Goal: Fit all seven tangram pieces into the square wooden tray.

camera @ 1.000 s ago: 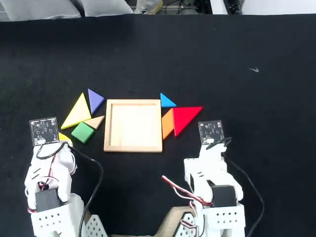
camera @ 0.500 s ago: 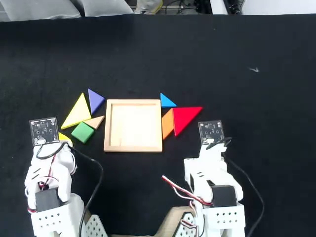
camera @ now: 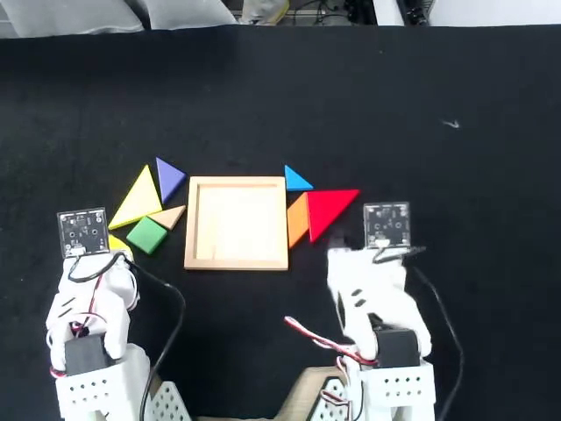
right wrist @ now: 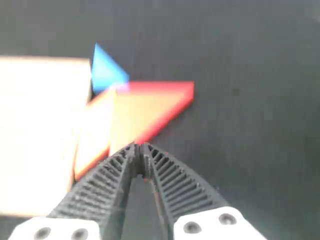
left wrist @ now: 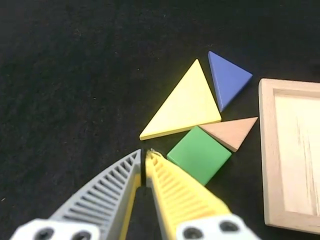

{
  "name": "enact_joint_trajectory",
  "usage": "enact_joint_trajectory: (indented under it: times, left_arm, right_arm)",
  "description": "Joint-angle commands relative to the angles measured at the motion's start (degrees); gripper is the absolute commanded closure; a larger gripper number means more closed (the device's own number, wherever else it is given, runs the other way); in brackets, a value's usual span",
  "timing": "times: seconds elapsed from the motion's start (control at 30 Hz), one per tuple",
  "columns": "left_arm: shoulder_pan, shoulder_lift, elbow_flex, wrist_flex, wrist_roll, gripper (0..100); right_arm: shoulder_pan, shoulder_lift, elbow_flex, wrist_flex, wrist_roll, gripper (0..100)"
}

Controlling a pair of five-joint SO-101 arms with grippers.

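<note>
Right arm has shifted since the earlier frame: in the high view its wrist sits farther from the base and slightly more to the right, close beside the red triangle [camera: 327, 208]. Left arm barely moves. We see no piece displaced.

We note the wooden tray [camera: 237, 181] square-on at the bench [camera: 456, 175] centre, with all seven pieces lying outside it on the black cloth.

Left of the tray:
- Yellow triangle [camera: 138, 200]: long edge runs diagonally and faces away from the tray; right-angle corner points toward it.
- Dark blue triangle [camera: 168, 178]: long edge lies along the yellow piece, with its square corner toward the tray's far left corner.
- Tan triangle [camera: 168, 216]: long edge against the yellow piece, tip pointing toward the arms.
- Green square [camera: 146, 235]: turned diamond-wise, touching the tan piece.

Right of the tray:
- Light blue triangle [camera: 295, 181]: at the far right corner, tip pointing right.
- Orange parallelogram [camera: 297, 219]: long axis parallel to the tray's right rim, just beside it.
- Red triangle: one short edge against the orange piece, long edge facing away from the tray.

Left hand [left wrist: 145, 152]: fingers together, holding nothing, tips just beside the yellow triangle's near corner and the green square.
Right hand [right wrist: 139, 146]: fingers together, holding nothing, tips over the cloth just right of the red piece's near end.
</note>
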Motion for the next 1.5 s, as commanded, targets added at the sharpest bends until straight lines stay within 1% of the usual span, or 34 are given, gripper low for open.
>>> enact_joint_trajectory:
  times: [0.0, 0.1, 0.17, 0.23, 0.37, 0.43, 0.6, 0.67, 0.73, 0.8, 0.97, 1.07, 1.2, 1.33, 1.47]
  left_arm:
    - [0.40, -0.44, 1.10, -0.18, 0.70, 97]
    - [0.22, -0.44, 1.10, -0.18, 0.70, 97]
    - [0.22, -0.44, 1.10, -0.18, 0.70, 97]
    - [0.48, -0.44, 1.10, -0.09, 0.70, 97]
    - [0.48, -0.44, 1.10, -0.09, 0.70, 97]
    - [0.57, -0.44, 1.10, -0.09, 0.53, 97]
    - [0.48, -0.44, 1.10, -0.26, 0.53, 96]
    - [0.13, -0.44, 1.10, -0.09, 0.62, 92]
    - [0.13, -0.44, 1.10, 0.26, 0.70, 87]
    - [0.04, -0.44, 1.10, 1.14, 0.70, 84]
    - [0.04, -0.44, 1.10, 1.14, 0.26, 85]
    - [0.04, -0.44, 1.10, 1.14, 0.26, 85]
    - [0.04, -0.44, 1.10, 1.14, 0.26, 85]
    - [0.04, -0.44, 1.10, 0.79, 0.26, 85]
    - [0.04, -0.44, 1.10, 0.79, 0.26, 85]
  right_arm:
    - [-0.79, -4.18, 0.04, -17.14, -0.18, 98.6]
    - [-2.73, -3.65, 0.04, -26.90, 0.00, 98.6]
    - [-5.19, -3.65, 0.04, -28.92, 0.00, 98.6]
    - [-6.51, -3.65, 0.04, -28.84, 0.00, 98.6]
    - [-6.42, -3.65, 0.04, -21.19, 0.00, 98.5]
    - [-6.33, -3.65, 0.04, -18.55, 0.00, 96.2]
    - [-6.33, -3.65, 0.04, -9.67, 0.00, 82.8]
    - [-5.89, -4.09, 0.04, -8.44, -0.18, 76.8]
    - [-4.22, -4.18, 0.04, -8.62, -0.35, 73.7]
    - [-2.73, -4.18, 0.04, -8.62, -0.35, 74.4]
    - [-1.05, -4.18, 0.04, -8.44, 0.09, 82.0]
    - [-1.05, -4.09, -0.04, -8.00, 0.53, 83.2]
    - [-1.05, -4.00, -0.04, -8.00, 7.47, 83.2]
    - [-0.70, -3.91, -0.04, -8.00, 8.97, 83.2]
    - [2.90, -4.18, -0.13, -8.09, 11.87, 83.5]
